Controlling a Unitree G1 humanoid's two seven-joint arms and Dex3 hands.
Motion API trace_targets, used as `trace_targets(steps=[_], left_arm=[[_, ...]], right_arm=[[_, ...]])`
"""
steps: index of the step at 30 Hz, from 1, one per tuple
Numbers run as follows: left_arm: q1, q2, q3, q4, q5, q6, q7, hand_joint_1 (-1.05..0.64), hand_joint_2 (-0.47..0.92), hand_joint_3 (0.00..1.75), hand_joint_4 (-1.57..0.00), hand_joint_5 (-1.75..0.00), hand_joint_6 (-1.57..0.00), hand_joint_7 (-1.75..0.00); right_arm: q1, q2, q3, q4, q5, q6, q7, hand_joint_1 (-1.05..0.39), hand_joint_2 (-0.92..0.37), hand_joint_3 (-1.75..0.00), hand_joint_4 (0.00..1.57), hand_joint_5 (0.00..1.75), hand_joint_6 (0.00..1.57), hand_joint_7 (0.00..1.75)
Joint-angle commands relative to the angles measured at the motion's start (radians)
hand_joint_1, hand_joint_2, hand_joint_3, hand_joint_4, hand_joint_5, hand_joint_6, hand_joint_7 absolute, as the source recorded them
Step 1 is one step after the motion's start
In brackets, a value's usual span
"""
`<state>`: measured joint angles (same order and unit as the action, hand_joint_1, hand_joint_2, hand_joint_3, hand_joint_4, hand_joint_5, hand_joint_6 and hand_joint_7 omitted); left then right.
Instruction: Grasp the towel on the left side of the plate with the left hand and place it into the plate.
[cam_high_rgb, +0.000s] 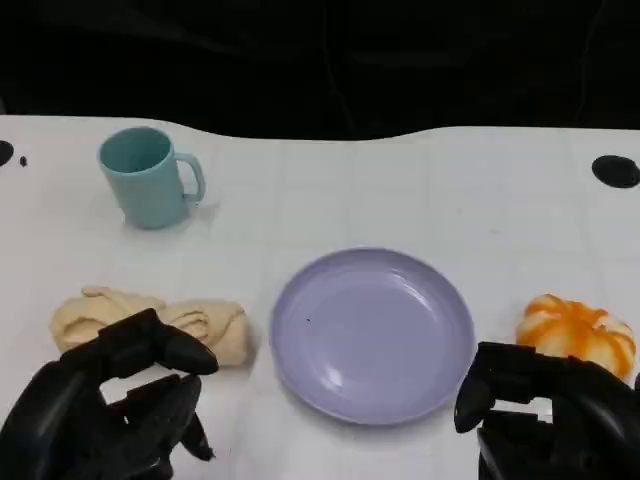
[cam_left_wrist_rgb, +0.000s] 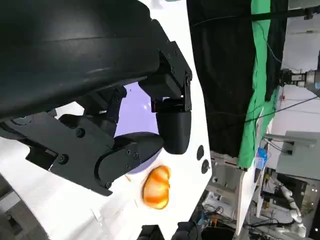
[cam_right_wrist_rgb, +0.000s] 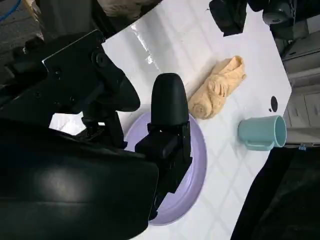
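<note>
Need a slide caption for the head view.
Left hand mostly closed beside rolled beige towel, left of empty lavender plate.

Head view: the left hand (cam_high_rgb: 105, 410) covers the near edge of the towel (cam_high_rgb: 205, 325) at its middle; contact between fingers and cloth cannot be confirmed. The lower frame edge cuts off both this hand and the right hand (cam_high_rgb: 545, 410). The right hand overlaps the near side of the orange pumpkin (cam_high_rgb: 578, 330); contact cannot be confirmed.

Left wrist view: the hand's fingers (cam_left_wrist_rgb: 130, 152) hide most of the plate (cam_left_wrist_rgb: 137, 107).

Right wrist view: the black fingers (cam_right_wrist_rgb: 167, 125) screen part of the plate's surface.
</note>
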<state>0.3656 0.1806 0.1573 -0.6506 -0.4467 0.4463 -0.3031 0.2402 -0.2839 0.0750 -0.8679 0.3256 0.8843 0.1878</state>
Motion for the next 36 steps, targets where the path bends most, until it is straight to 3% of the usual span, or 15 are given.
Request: trace_targets(steps=[1,36], left_arm=[[-0.003,0.015,0.001,0.004,-0.008,-0.009,-0.004,-0.3,0.65,0.92,-0.79,-1.63,-0.74,-1.43],[-0.005,0.02,-0.001,0.004,-0.003,-0.006,0.001,-0.29,0.66,0.92,-0.78,-1.63,-0.74,-1.41]], right_arm=[[-0.003,-0.013,-0.007,-0.002,0.0,-0.002,0.002,-0.04,-0.52,-1.27,0.72,1.75,0.64,1.56],[-0.009,-0.011,-0.004,-0.005,0.001,0.013,-0.008,-0.04,-0.52,-1.27,0.72,1.75,0.65,1.55]])
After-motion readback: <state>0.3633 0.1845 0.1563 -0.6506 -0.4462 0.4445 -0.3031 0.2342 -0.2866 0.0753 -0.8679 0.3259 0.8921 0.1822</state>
